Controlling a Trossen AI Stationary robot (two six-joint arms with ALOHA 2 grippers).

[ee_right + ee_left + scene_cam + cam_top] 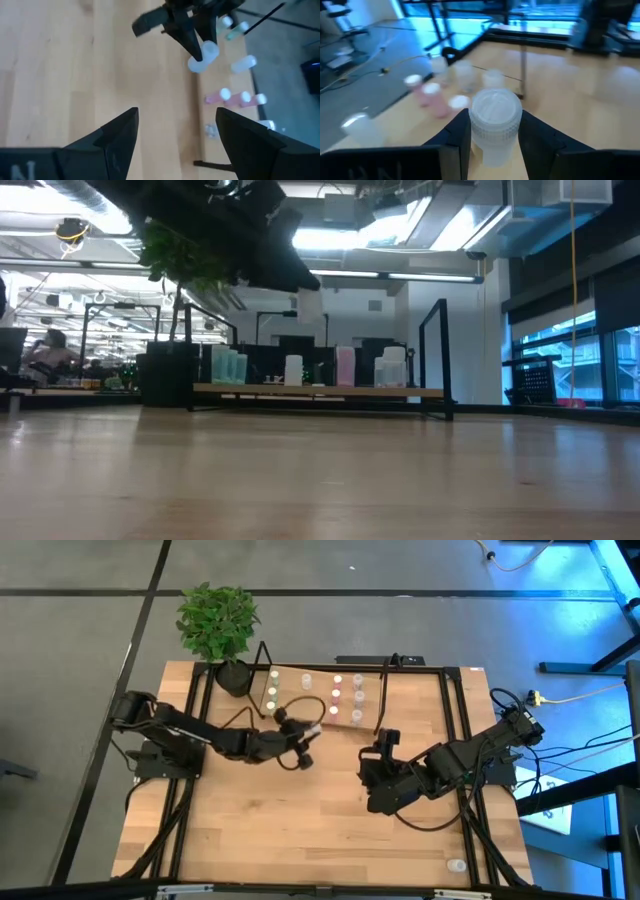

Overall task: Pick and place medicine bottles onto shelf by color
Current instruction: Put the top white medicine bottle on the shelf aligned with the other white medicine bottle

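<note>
- Just short of the shelf (420,690), at its near edge, my left gripper (305,732) pinches a clear bottle (494,125) by its body, ribbed cap up, fingers (457,137) pressed on both sides.
- I judge the step in hand to be carrying this bottle to its colour group and setting it down.
- To do it well I should keep the bottle upright, come over the board high enough to clear the black wire frame, and lower it among the pale bottles, not the pink ones.
- The bottles already on the board stand close together, so I should let go only once the base rests flat, then back straight out so my fingers knock nothing over.
- My right gripper (378,753) waits over the bare tabletop (300,830) near the middle, jaws spread wide and holding nothing.
- Counted from above: three yellow-green bottles (272,690) at the shelf's end beside the potted plant (218,625), about three pink bottles (336,696), and roughly four white or clear ones near them; the exact numbers are hard to tell.
- One more bottle (456,865) stands alone at the table's near right corner, well apart from everything else.
</note>
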